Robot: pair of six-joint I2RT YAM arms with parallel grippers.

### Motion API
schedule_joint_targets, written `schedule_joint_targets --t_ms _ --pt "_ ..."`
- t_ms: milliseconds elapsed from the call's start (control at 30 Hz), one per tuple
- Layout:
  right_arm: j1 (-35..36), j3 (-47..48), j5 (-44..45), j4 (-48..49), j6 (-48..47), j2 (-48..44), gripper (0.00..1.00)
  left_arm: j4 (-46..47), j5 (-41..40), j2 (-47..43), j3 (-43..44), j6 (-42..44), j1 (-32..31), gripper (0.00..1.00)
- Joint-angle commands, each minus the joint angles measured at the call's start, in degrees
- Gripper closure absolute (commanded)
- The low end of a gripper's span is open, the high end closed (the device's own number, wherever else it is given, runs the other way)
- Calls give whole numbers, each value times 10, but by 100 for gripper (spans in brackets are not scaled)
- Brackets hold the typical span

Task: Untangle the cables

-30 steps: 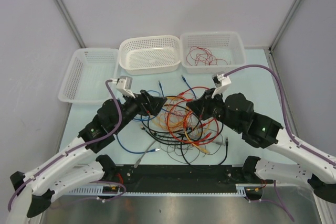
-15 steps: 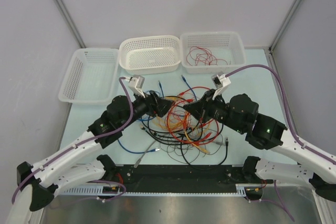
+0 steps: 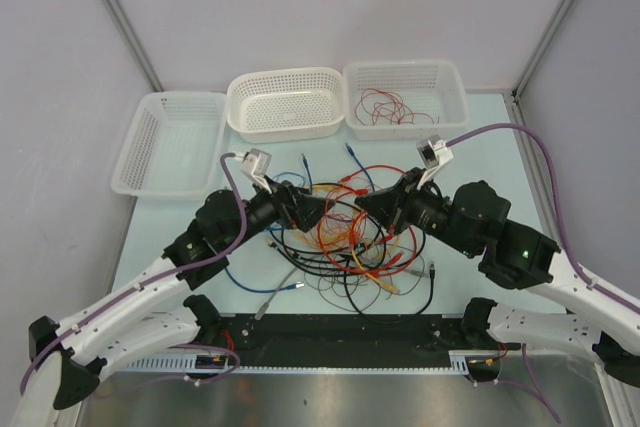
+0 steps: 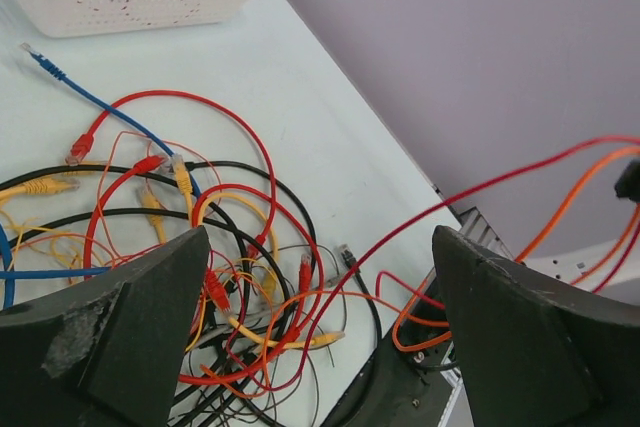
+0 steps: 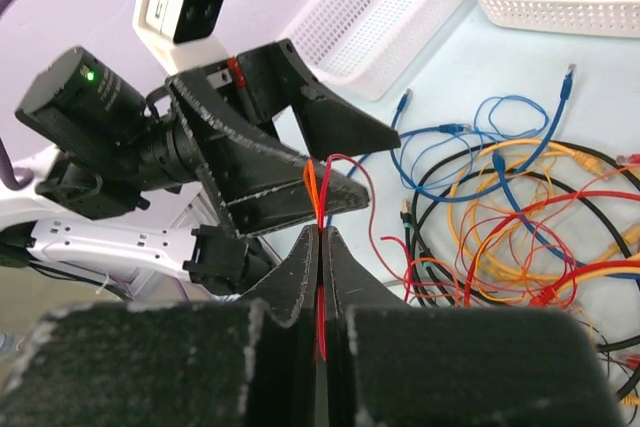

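Note:
The cables (image 3: pixel 350 237) lie in a tangled heap of red, orange-yellow, blue, black and grey wires at the table's middle. They also show in the left wrist view (image 4: pixel 200 247) and the right wrist view (image 5: pixel 520 227). My right gripper (image 3: pixel 362 205) is shut on a thin red wire (image 5: pixel 322 317) and a thin orange wire (image 5: pixel 310 187), held above the heap (image 5: pixel 320 232). Both wires hang slack across the left wrist view (image 4: pixel 480 187). My left gripper (image 3: pixel 318 209) is open and empty (image 4: pixel 320 327), facing the right gripper's tip at close range (image 5: pixel 300 162).
Three white mesh baskets stand at the back: left (image 3: pixel 135 137), middle (image 3: pixel 285 75) and right (image 3: pixel 455 87). The right one holds thin red wires (image 3: pixel 385 105). A black strip (image 3: pixel 340 332) runs along the table's near edge between the arm bases.
My left gripper has moved right and forward, up to the right gripper's tip. The right arm has shifted slightly right, still holding the wires.

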Motion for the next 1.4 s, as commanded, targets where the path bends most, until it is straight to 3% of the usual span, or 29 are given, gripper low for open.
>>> schedule_joint_targets --t_ms 0,133,233,333,367,400,433,467,500,600,700,967,1367 --pt "2 24 4 12 0 0 100 63 37 -35 -32 -1 3 1" --pt "3 24 -4 18 2 3 100 77 59 -21 -38 -3 2 5" --pt "3 26 -16 25 5 7 100 78 72 6 -32 -2 1 20" --pt "3 27 -25 27 7 7 100 55 67 40 -15 5 2 49" --pt "2 29 -26 27 7 6 100 24 62 48 3 8 2 68" --pt "4 30 -25 25 3 2 100 4 53 56 15 21 2 79" --pt "3 32 -21 22 1 -4 99 -19 26 69 28 29 2 100" --pt "3 36 -15 10 -3 -8 90 -74 4 73 60 37 3 100" --pt "3 38 2 2 -11 -13 56 -96 -15 73 76 54 3 100" --pt "3 43 60 -32 -18 -37 14 -148 -94 57 129 83 12 100" --pt "3 43 110 -55 -26 -60 1 -171 -129 44 190 104 29 100" --pt "3 42 118 -62 -46 -43 5 -199 -133 70 353 134 29 100" --pt "9 38 4 25 -69 63 13 -204 -83 121 435 116 29 100"
